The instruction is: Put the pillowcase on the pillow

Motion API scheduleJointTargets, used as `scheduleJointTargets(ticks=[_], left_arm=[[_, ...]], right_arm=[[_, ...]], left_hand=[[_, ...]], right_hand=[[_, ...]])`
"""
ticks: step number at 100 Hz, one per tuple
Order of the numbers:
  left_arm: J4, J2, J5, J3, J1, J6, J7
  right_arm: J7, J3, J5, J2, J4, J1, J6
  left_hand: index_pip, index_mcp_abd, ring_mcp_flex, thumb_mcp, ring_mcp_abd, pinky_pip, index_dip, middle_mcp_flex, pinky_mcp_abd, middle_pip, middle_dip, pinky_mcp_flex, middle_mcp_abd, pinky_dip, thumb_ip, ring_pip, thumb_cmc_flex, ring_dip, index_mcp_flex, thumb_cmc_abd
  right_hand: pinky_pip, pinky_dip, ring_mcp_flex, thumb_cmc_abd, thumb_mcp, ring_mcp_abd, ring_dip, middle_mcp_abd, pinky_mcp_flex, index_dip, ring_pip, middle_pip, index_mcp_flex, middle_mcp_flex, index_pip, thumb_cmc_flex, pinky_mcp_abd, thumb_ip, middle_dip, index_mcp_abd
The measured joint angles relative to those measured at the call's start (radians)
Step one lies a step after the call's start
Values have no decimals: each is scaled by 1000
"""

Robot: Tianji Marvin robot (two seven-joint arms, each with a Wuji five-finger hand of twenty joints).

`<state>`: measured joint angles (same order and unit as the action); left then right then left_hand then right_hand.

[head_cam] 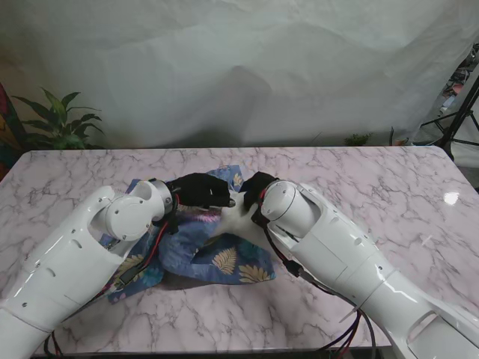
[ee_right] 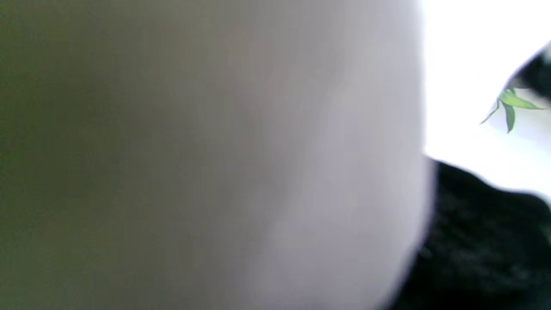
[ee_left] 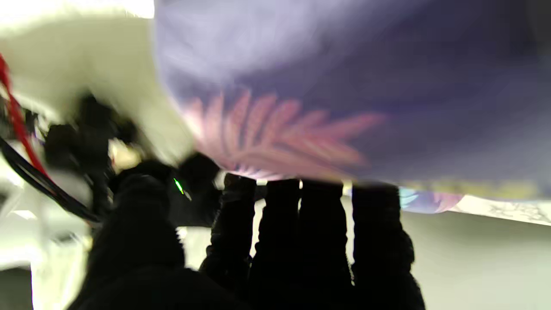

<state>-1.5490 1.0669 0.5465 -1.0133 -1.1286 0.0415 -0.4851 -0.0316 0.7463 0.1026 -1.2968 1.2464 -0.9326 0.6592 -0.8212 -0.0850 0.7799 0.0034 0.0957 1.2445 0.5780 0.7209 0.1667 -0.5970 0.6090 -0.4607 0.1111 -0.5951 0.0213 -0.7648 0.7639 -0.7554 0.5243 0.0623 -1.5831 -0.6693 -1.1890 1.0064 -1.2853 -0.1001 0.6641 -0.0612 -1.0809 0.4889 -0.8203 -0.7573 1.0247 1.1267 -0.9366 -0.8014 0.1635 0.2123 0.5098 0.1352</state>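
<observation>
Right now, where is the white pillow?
In the stand view, a white pillow corner shows mid-table between the left hand and right hand, over the blue leaf-print pillowcase.

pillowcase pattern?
Blue pillowcase with pale and pink leaf prints; stand view shows it best.

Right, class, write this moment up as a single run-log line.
stage: pillow going into pillowcase | left hand: on pillowcase | right hand: at white pillow, grip unclear | pillow: partly showing | surface: marble table
</observation>
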Motion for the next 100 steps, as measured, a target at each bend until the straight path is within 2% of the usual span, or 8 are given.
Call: scheduleJointTargets(ticks=[9, 19, 33, 40, 49, 57, 80, 100], left_arm=[[-61, -38, 70, -18, -11, 52, -78], [-44, -48, 56, -67, -21, 181, -56], [8, -62, -69, -84, -3, 269, -102], [15, -72, -54, -96, 8, 310, -162], [16, -86, 42, -100, 16, 382, -158], [26, -97, 80, -96, 24, 443, -139], [83, -104, 91, -50, 49, 513, -53], [129, -94, 104, -8, 67, 537, 8]], right_arm=[[-8, 0, 0, 0, -13, 8, 6], [-14, 1, -8, 0, -27, 16, 6], [-24, 2, -10, 2, -29, 17, 4], [-29, 1, -10, 4, -29, 16, 3], [-32, 1, -10, 5, -29, 16, 2], [-34, 0, -11, 6, -29, 16, 0], [-42, -1, -14, 9, -27, 15, -3], [-43, 0, -16, 11, -27, 14, -4]], left_hand=[[366, -20, -205, -10, 11, -133, -122, -245, -35, 196, -90, 151, -2, -2, 0, 215, -103, 47, -146, -12], [619, 71, -372, -12, 44, -374, -179, -463, -11, 356, -196, 292, 1, -3, 0, 424, -100, 188, -255, -10], [711, 150, -407, -14, 58, -503, -215, -544, 10, 489, -270, 341, -10, -2, 0, 498, 112, 264, -267, 25], [744, 165, -423, -18, 60, -514, -241, -564, 12, 543, -284, 343, -8, -2, 0, 506, 148, 269, -316, 72], [765, 181, -431, 223, 63, -517, -277, -569, 12, 571, -348, 327, -8, -6, 0, 506, 145, 275, -339, 172], [767, 211, -419, 319, 63, -485, -278, -569, 12, 572, -351, 291, -16, -25, 0, 499, 149, 275, -339, 206], [574, 254, -295, 399, 49, -284, -273, -569, -31, 537, -203, 175, -49, -49, 0, 359, 236, 187, -330, 218], [342, 257, -200, 401, -10, -147, -251, -542, -91, 322, -103, 101, -78, -50, 5, 162, 254, 37, -113, 218]], right_hand=[[0, 0, 0, 0, 0, 0, 0, 0, 0, 0, 0, 0, 0, 0, 0, 0, 0, 0, 0, 0], [0, 0, 0, 0, 0, 0, 0, 0, 0, 0, 0, 0, 0, 0, 0, 0, 0, 0, 0, 0], [0, 0, 0, 0, 0, 0, 0, 0, 0, 0, 0, 0, 0, 0, 0, 0, 0, 0, 0, 0], [0, 0, 0, 0, 0, 0, 0, 0, 0, 0, 0, 0, 0, 0, 0, 0, 0, 0, 0, 0], [0, 0, 0, 0, 0, 0, 0, 0, 0, 0, 0, 0, 0, 0, 0, 0, 0, 0, 0, 0], [0, 0, 0, 0, 0, 0, 0, 0, 0, 0, 0, 0, 0, 0, 0, 0, 0, 0, 0, 0], [0, 0, 0, 0, 0, 0, 0, 0, 0, 0, 0, -1, 0, 0, 0, 0, 0, 0, 0, 0], [0, 0, 0, 0, 0, 0, 0, 0, 0, 0, 0, -1, 0, 0, 0, 0, 0, 0, 0, 0]])
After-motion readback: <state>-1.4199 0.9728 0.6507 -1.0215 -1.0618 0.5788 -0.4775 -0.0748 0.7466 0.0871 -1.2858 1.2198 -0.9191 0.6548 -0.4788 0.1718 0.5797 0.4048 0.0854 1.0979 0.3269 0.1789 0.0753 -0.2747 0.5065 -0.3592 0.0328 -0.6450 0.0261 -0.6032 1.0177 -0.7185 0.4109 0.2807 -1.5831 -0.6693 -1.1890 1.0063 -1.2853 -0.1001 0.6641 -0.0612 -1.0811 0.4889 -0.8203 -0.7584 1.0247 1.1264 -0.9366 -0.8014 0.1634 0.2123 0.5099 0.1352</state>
